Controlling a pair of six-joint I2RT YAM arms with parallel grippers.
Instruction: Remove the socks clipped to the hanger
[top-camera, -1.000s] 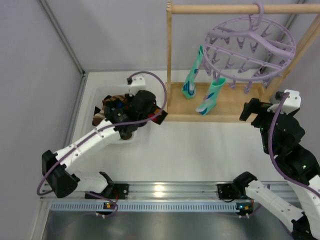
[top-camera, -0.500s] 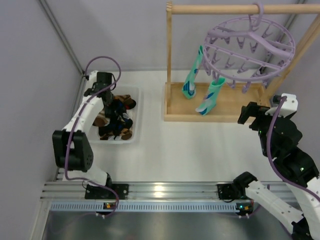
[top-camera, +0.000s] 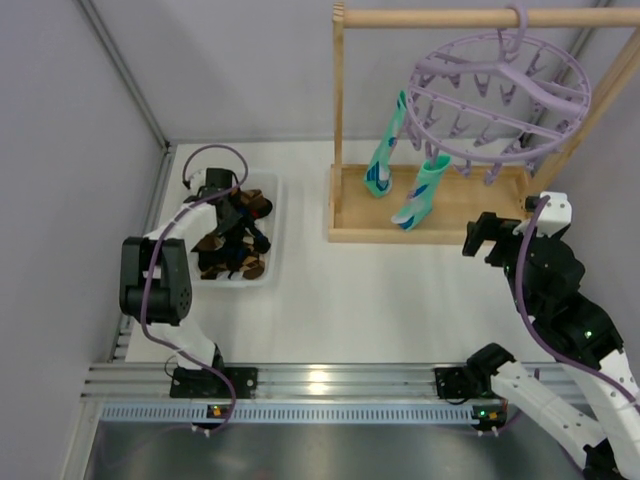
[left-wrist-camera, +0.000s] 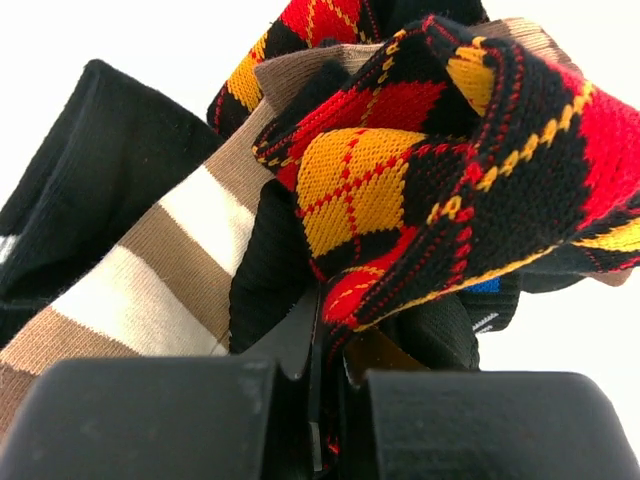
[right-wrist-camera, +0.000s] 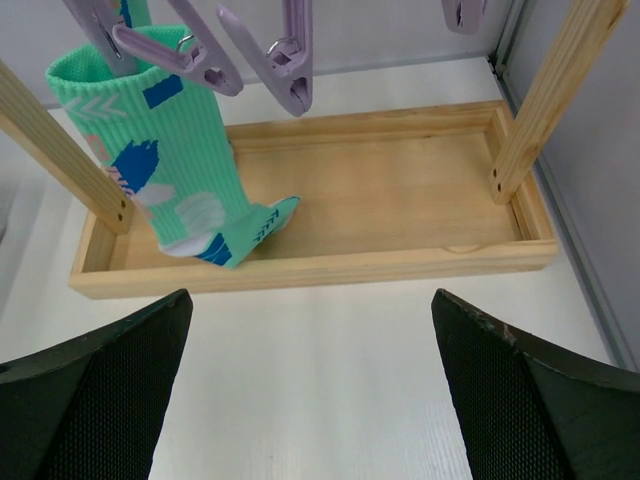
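Overhead, the hanger (top-camera: 512, 70) hangs at 1 o'clock from the wooden rail (top-camera: 430, 18), with two turquoise socks (top-camera: 420, 195) clipped at its 8 o'clock side. Right gripper (top-camera: 485, 235), fingers spread wide and empty, faces the nearer sock from 3 o'clock. Left gripper (top-camera: 232, 205), at 10 o'clock in the white bin (top-camera: 272, 245), pinches an argyle sock (left-wrist-camera: 400, 170) between nearly closed fingers.

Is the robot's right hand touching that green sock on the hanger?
Apart. The right wrist view shows white table between the right fingers and the turquoise sock.
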